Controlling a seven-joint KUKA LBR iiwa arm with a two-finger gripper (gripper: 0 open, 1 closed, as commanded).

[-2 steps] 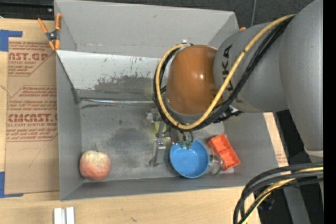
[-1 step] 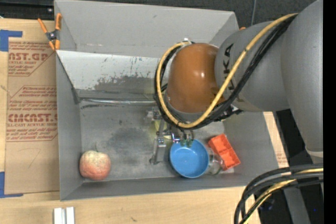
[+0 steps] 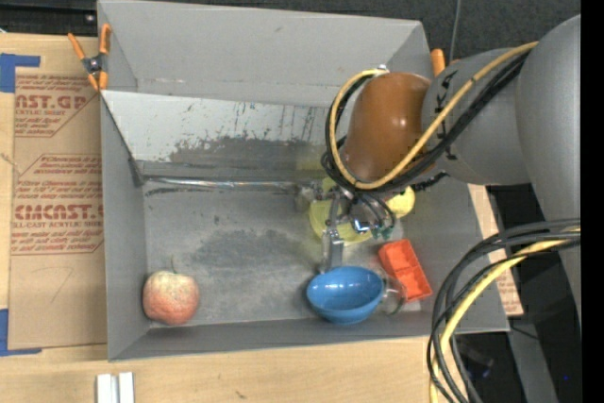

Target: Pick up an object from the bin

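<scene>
The gripper (image 3: 334,245) is low in the right half of the bin (image 3: 236,42), reaching in from the right under the arm's orange cover (image 3: 385,123) and its looped cables (image 3: 444,123). Its fingertips are at a blue bowl, one on either side. A pale yellow thing (image 3: 319,220), flat and roundish, lies on the bin floor right of the middle, near the foot of the sloping back wall. The gripper's body hides much of the yellow thing, and I cannot tell whether the gripper touches the yellow thing. A further yellow patch shows to the right of the wrist; whether it belongs to the same thing I cannot tell.

Between the fingertips, near the front wall, sits the blue bowl (image 3: 346,293), mouth up. An orange block (image 3: 406,267) lies just beside the bowl on its right, on the bin floor. An apple (image 3: 171,296), red and yellowish, rests in the front left corner, well apart from the rest. The floor between the apple and the bowl is bare grey metal.
</scene>
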